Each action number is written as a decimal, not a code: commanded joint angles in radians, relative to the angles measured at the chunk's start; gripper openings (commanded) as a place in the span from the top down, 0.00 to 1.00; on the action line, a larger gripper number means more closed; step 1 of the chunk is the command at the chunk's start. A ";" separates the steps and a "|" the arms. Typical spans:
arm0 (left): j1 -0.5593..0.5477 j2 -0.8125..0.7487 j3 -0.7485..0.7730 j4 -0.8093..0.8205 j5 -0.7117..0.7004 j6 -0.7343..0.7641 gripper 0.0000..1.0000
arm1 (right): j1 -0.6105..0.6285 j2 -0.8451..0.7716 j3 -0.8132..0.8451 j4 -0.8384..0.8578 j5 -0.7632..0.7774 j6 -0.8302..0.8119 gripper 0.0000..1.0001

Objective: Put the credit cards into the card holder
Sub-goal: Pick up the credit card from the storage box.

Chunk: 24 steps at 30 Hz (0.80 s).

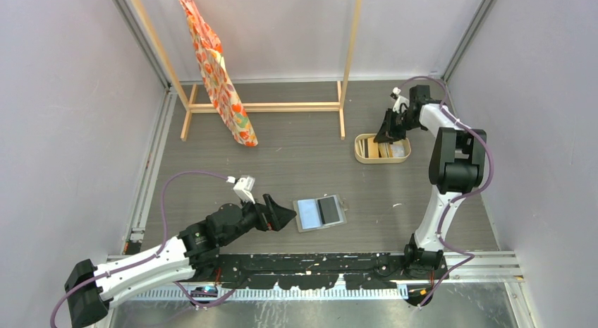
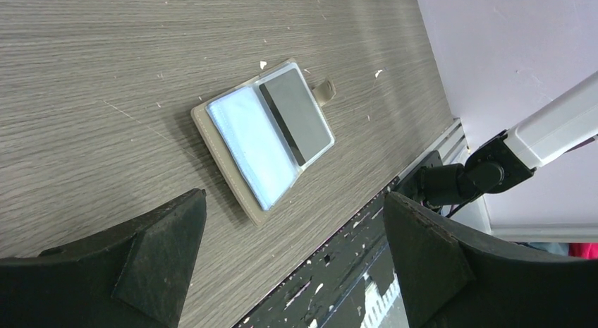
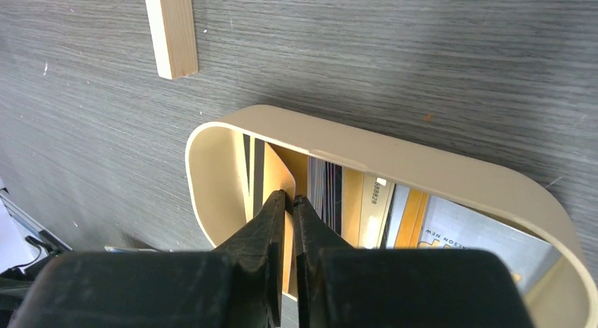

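The card holder [image 1: 319, 212] lies open near the table's front; its left half is pale silvery-blue, its right half holds a dark card. It also shows in the left wrist view [image 2: 264, 134]. My left gripper [image 1: 285, 216] is open and empty just left of it; its fingers [image 2: 159, 261] hang above the table top. Several credit cards [image 3: 367, 201] stand in the oval beige tray [image 1: 362, 149]. My right gripper [image 3: 290, 199] reaches into the tray and is shut on a tan-gold card [image 3: 276, 174] standing on edge.
A wooden rack [image 1: 264, 106] with an orange patterned cloth [image 1: 218, 74] stands at the back. One rack foot [image 3: 171, 32] lies beside the tray [image 3: 423, 166]. Walls close in on both sides. A black rail [image 1: 317, 264] runs along the front.
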 commanded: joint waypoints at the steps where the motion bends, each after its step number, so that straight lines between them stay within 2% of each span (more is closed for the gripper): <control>1: 0.005 -0.010 0.004 0.036 0.012 0.001 0.04 | -0.017 -0.074 -0.016 0.012 -0.003 -0.018 0.97; 14: 0.005 -0.009 0.006 0.053 0.027 -0.012 0.04 | -0.061 -0.132 -0.042 0.018 -0.126 -0.049 0.99; 24: 0.004 0.025 -0.004 0.130 0.057 -0.032 0.04 | -0.104 -0.180 -0.059 0.032 -0.197 -0.054 0.99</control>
